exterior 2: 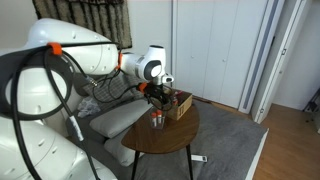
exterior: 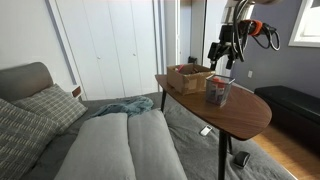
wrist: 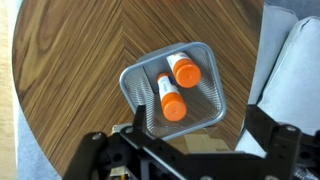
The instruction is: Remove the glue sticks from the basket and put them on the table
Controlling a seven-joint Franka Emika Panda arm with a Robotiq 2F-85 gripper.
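Observation:
The grey mesh basket (wrist: 172, 90) stands on the dark wooden table (wrist: 70, 70) and holds two glue sticks with orange caps, one (wrist: 168, 96) nearer the middle and one (wrist: 183, 70) beside it. In the wrist view my gripper (wrist: 185, 150) is open, its black fingers spread at the bottom of the frame, empty and above the basket's near side. In both exterior views the gripper (exterior: 224, 55) (exterior 2: 160, 96) hangs above the basket (exterior: 217, 90) (exterior 2: 158, 120) without touching it.
A brown open box (exterior: 188, 77) (exterior 2: 178, 105) sits on the table (exterior: 240, 112) right behind the basket. A grey sofa (exterior: 120, 145) with cushions stands beside the table. A dark bench (exterior: 292, 102) is off to the side.

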